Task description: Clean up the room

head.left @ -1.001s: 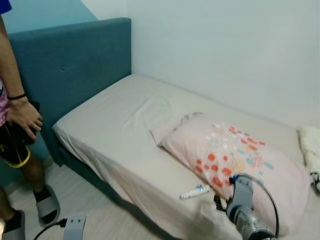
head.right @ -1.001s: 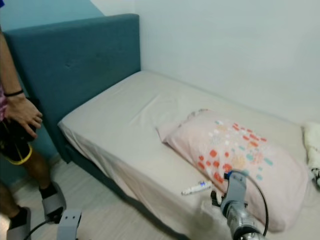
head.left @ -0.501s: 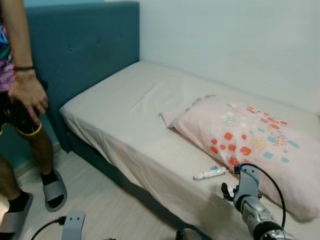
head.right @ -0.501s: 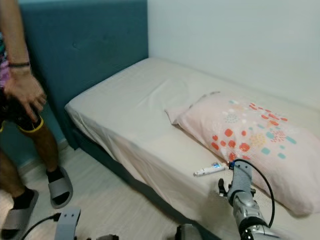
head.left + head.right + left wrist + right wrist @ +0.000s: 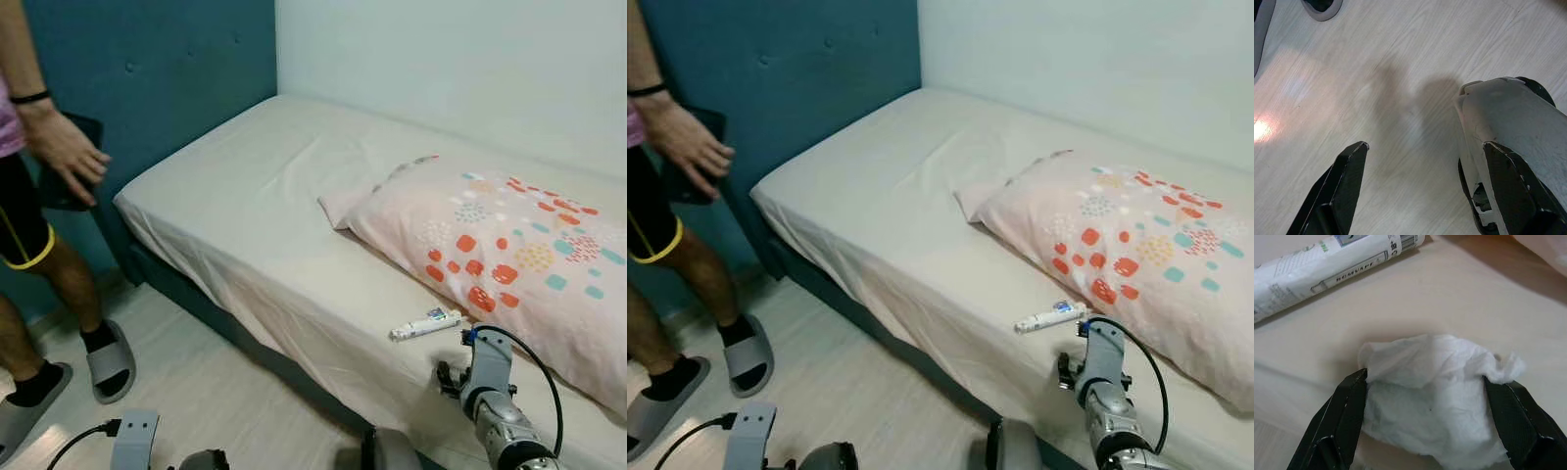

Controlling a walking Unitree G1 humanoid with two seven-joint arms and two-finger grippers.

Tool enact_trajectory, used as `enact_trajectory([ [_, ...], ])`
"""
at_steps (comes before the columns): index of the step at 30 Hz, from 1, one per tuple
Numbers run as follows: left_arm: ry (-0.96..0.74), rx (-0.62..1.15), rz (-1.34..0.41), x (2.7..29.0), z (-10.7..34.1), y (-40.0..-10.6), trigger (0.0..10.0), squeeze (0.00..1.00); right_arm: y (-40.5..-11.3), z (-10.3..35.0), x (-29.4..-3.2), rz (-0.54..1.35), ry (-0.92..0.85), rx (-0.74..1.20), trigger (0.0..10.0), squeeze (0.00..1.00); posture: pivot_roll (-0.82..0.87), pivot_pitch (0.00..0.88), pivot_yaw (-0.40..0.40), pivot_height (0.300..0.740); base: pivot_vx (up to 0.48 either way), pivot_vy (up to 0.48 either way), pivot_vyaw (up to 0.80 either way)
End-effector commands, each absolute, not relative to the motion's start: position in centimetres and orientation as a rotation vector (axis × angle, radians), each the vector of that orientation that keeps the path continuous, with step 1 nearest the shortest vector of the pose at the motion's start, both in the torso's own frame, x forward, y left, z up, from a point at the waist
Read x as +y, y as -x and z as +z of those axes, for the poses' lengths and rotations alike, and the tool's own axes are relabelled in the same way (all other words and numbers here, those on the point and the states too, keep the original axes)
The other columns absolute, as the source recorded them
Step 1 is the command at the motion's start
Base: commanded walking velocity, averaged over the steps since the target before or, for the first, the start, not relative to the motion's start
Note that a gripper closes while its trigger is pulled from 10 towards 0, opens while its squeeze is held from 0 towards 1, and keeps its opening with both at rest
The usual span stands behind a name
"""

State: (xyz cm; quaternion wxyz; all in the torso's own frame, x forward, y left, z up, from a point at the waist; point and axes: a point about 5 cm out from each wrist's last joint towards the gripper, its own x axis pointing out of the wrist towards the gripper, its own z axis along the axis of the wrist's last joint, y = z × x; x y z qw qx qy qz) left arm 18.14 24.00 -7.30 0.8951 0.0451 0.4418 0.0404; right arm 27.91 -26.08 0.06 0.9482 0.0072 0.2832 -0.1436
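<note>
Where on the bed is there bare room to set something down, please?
The widest free patch is the bare sheet between the blue headboard and the pillow. It is crowded along the front edge beside the pillow: the white tube lies there, and the right gripper straddles a crumpled tissue.

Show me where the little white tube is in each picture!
Left eye view: the white tube lies on the bed sheet, just in front of the pillow.
Right eye view: same spot, beside the pillow's near edge.
Left wrist view: not there, just floor.
Right wrist view: it lies beyond the crumpled tissue between the right gripper fingers.
Shared landmark: the spotted pillow.
</note>
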Motion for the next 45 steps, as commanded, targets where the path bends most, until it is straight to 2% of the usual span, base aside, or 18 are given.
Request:
enact_trajectory([
  [1,-0.108,0.986,0.066,24.3,-8.1,-16.5,10.0,0.00,-26.7,-1.2,-25.8,-0.299,-0.030,0.633,6.2,0.00,0.07,0.113,-0.039,0.541,0.000,0.000,0.00],
  [2,-0.110,0.985,0.068,24.4,-8.1,-16.3,10.0,0.00,-26.7,-1.2,-25.8,-0.301,-0.037,0.631,0.0,0.00,0.08,0.130,-0.036,0.541,0.000,0.000,0.00],
  [8,-0.112,0.975,0.077,24.6,-8.1,-15.9,10.0,0.00,-27.4,-0.5,-25.8,-0.311,-0.112,0.578,0.0,0.00,0.08,0.149,-0.031,0.541,0.000,0.000,0.00],
  [10,-0.114,0.967,0.078,24.8,-8.1,-15.7,10.0,0.00,-28.5,0.5,-25.7,-0.315,-0.229,0.504,0.0,0.00,0.09,0.159,-0.029,0.541,0.000,0.000,0.00],
  [11,-0.114,0.967,0.078,24.8,-8.1,-15.7,10.0,0.00,-28.5,0.5,-25.7,-0.315,-0.229,0.504,0.0,0.00,0.09,0.159,-0.029,0.541,0.000,0.000,0.00],
  [12,-0.117,0.965,0.075,24.9,-8.1,-15.6,10.0,0.00,-29.4,1.4,-25.5,-0.323,-0.367,0.434,0.0,0.00,0.08,0.165,-0.027,0.541,0.000,0.000,0.00],
  [13,-0.118,0.964,0.073,24.9,-8.1,-15.6,10.0,0.00,-29.7,1.7,-25.4,-0.326,-0.426,0.406,0.0,0.00,0.08,0.167,-0.027,0.541,0.000,0.000,0.00],
  [19,-0.124,0.965,0.065,25.0,-8.1,-15.4,10.0,0.00,-30.6,2.6,-25.1,-0.338,-0.571,0.334,0.0,0.00,0.08,0.175,-0.024,0.541,0.000,0.000,0.00],
  [20,-0.127,0.966,0.062,25.0,-8.2,-15.4,10.0,0.00,-30.9,2.9,-24.8,-0.333,-0.655,0.306,0.0,0.00,0.08,0.180,-0.023,0.541,0.000,0.000,0.00],
  [22,-0.129,0.966,0.060,25.0,-8.2,-15.3,10.0,0.00,-31.2,3.1,-24.7,-0.328,-0.711,0.288,0.0,0.00,0.08,0.180,-0.023,0.541,0.000,0.000,0.00],
  [25,-0.134,0.970,0.056,25.1,-8.2,-15.2,10.0,0.00,-32.1,3.6,-23.0,-0.237,-0.784,0.275,0.0,0.00,0.09,0.184,-0.022,0.541,0.000,0.000,0.00],
  [26,-0.137,0.971,0.055,25.1,-8.2,-15.1,10.0,0.00,-32.5,3.7,-22.0,-0.210,-0.763,0.300,0.9,0.00,0.09,0.184,-0.022,0.541,0.000,0.000,0.00],
  [27,-0.137,0.971,0.055,25.1,-8.2,-15.1,10.0,0.00,-32.5,3.7,-22.0,-0.210,-0.763,0.300,0.9,0.00,0.09,0.184,-0.022,0.541,0.000,0.000,0.00],
  [28,-0.138,0.971,0.054,25.1,-8.2,-15.1,10.0,0.00,-32.7,3.7,-21.3,-0.195,-0.748,0.316,4.2,0.00,0.09,0.188,-0.024,0.541,0.000,0.000,0.00],
  [31,-0.139,0.972,0.054,25.1,-8.2,-15.1,10.0,0.00,-32.9,3.8,-20.9,-0.191,-0.746,0.317,4.2,0.00,0.10,0.190,-0.026,0.541,0.000,0.000,0.00],
  [32,-0.142,0.972,0.053,25.1,-8.3,-15.0,10.0,0.00,-33.4,4.4,-20.8,-0.216,-0.778,0.281,0.0,0.00,0.10,0.190,-0.026,0.541,0.000,0.000,0.00],
  [40,-0.148,0.978,0.046,25.1,-8.3,-15.0,10.0,0.00,-33.8,5.2,-21.4,-0.231,-0.820,0.226,0.0,0.00,0.10,0.192,-0.024,0.541,0.000,0.000,0.00],
  [45,-0.151,0.981,0.035,25.1,-8.3,-15.0,10.0,0.00,-34.3,6.7,-22.1,-0.204,-0.900,0.117,0.0,0.00,0.09,0.195,-0.024,0.541,0.000,0.000,0.00],
])
